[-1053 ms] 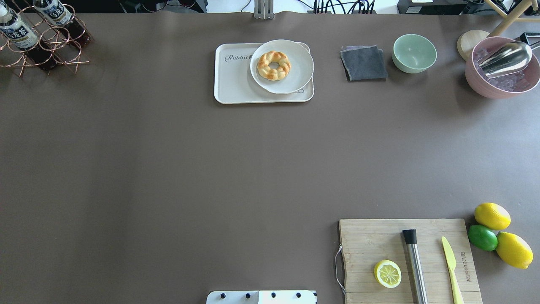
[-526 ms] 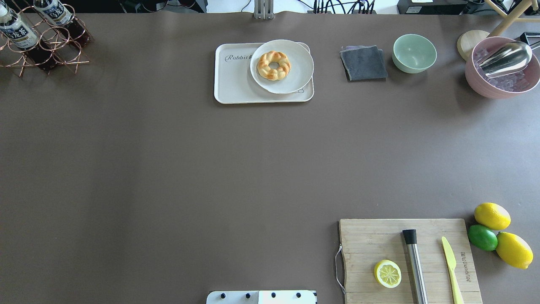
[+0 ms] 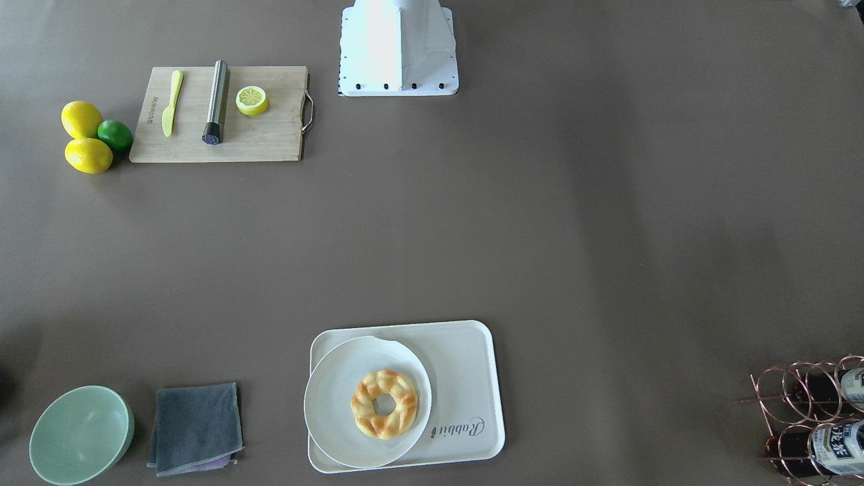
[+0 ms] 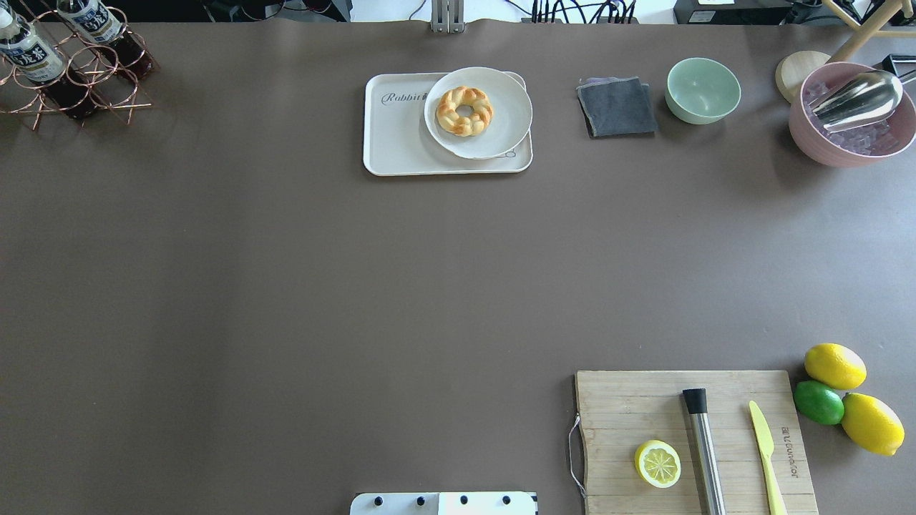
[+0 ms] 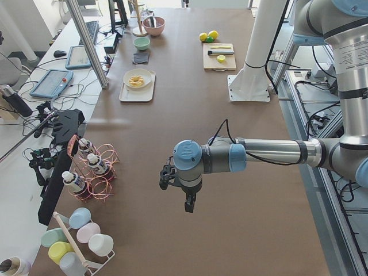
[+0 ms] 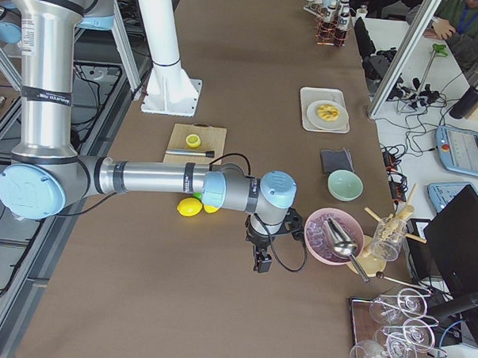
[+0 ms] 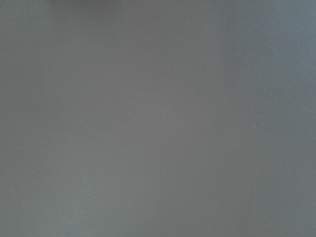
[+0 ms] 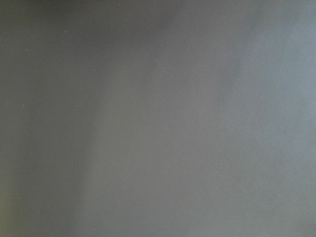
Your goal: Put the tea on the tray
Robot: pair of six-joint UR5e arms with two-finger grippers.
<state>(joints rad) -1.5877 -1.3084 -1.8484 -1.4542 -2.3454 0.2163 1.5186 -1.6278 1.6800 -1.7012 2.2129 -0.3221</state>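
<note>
Standing in a copper wire rack (image 4: 96,56) at the desk's (image 4: 286,286) far left corner: tea (image 4: 34,59), white caps up. The left-end cam shows 3 bottles there, all inside the rack rings. Tea not yet on tray.

Tray (image 4: 392,139) sits at the far edge, approx. centre, well apart from the rack. A plate (image 4: 509,125) w/ a donut (image 4: 464,111) covers its right part in the overhead view. The left part, w/ lettering, is bare.

Left tool (image 5: 188,202) shows in the left-end cam only. It points down over bare desk, near the rack, not touching it. Wide open.

Right tool (image 6: 262,263) shows in the right-end cam only. It points down over bare desk, beside a pink bowl (image 6: 332,234), apart from it. Wide open.

Both wrist cams show bare desk surface only.
</note>
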